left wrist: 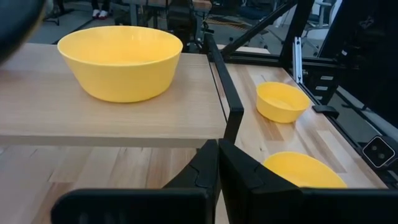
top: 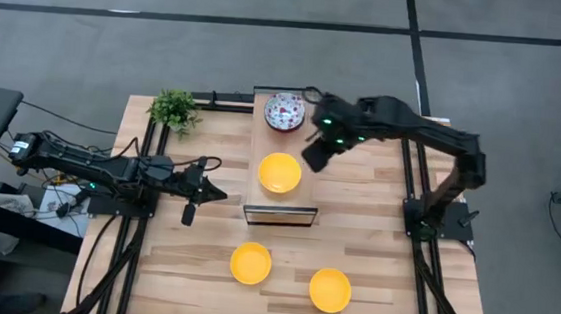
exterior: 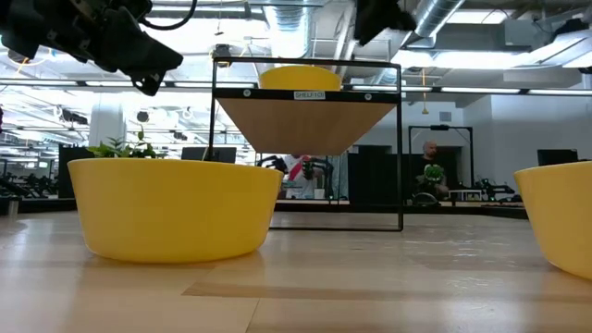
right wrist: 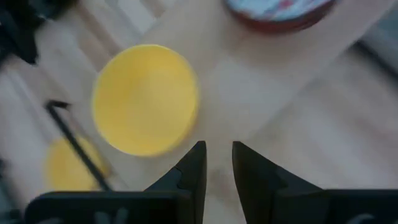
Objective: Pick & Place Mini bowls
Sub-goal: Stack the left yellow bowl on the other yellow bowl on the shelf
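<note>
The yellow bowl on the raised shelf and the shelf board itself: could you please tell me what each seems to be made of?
The small plain yellow round bowl on the raised shelf looks like plastic or melamine: uniform colour, smooth walls, soft satin sheen; glazed ceramic cannot be excluded. The light wooden shelf board in its black metal frame looks like pale wood or wood laminate, with visible lengthwise grain and a matte face.
</note>
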Controlling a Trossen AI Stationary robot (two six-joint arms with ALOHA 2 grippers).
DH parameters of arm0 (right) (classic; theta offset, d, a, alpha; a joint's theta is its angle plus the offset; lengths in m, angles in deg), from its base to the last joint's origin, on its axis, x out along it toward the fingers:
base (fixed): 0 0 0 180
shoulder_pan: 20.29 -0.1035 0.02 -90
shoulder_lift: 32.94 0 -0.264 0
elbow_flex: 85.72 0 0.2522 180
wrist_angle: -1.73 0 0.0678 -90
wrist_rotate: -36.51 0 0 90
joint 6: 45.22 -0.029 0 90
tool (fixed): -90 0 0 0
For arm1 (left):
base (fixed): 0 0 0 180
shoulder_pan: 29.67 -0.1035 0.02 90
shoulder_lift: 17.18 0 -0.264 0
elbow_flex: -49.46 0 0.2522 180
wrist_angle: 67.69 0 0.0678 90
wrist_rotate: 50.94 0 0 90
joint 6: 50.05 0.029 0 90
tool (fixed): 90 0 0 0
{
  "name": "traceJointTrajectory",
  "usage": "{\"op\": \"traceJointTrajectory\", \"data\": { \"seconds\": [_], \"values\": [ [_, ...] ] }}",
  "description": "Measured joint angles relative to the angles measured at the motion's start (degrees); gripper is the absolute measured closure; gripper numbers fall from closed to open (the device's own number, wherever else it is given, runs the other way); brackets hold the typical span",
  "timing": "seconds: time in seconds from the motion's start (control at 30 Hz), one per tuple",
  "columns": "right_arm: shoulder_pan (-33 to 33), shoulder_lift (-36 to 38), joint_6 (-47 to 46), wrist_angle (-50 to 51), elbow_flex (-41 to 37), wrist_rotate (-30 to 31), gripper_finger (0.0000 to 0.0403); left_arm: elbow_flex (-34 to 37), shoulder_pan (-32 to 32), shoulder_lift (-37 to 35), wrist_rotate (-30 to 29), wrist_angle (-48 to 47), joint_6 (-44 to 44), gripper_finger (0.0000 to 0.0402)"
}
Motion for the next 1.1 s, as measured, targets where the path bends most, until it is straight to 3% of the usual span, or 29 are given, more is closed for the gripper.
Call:
{"op": "traceJointTrajectory", "data": {
  "seconds": [0.13,0.23,0.63,0.8,0.9,1.1],
  "values": [
    [-2.8,6.2,5.0,0.6,-1.8,11.1,0.0338,0.0,0.0,0.0,0.0,0.3,0.0,0.039],
    [-4.7,10.9,5.7,-2.3,-5.4,15.8,0.0338,0.0,0.0,0.0,0.0,0.8,0.0,0.039],
    [-10.0,30.7,0.3,-29.3,-38.6,15.6,0.0338,0.0,0.0,0.0,0.0,4.1,-0.1,0.039],
    [-11.6,36.6,-4.1,-38.9,-50.3,15.7,0.0338,-0.4,0.6,0.0,7.3,3.8,-1.7,0.039],
    [-12.1,39.6,-5.8,-43.8,-55.7,15.6,0.0338,-2.5,3.5,0.0,10.8,2.8,-3.4,0.039],
    [-12.0,44.9,-7.0,-51.7,-62.6,15.7,0.0338,-11.3,12.5,0.8,9.7,-6.0,-3.7,0.039]
  ]
}}
